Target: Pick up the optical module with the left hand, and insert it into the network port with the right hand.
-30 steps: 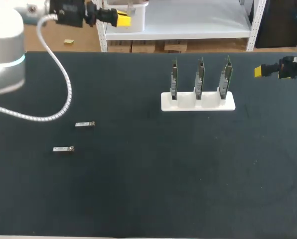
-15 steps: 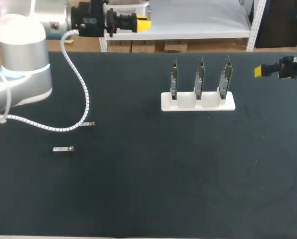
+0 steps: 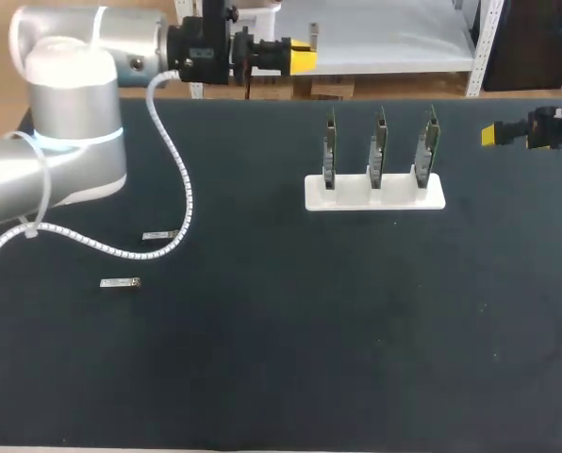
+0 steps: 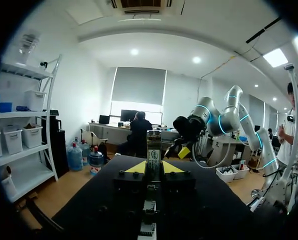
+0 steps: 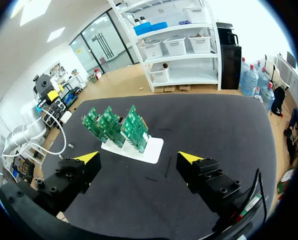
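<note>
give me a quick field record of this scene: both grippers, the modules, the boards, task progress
left gripper: shut on optical module, held up off the table
right gripper: open, empty, at the table's right side
far module: lying flat on the table
near module: lying flat, apart from the far one
board stand: white, holds three upright green circuit boards
progress: module picked up, not yet inserted

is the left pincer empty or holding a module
Holding. In the left wrist view an optical module stands between the two yellow tips of the left pincer, which press on it from both sides.
</note>
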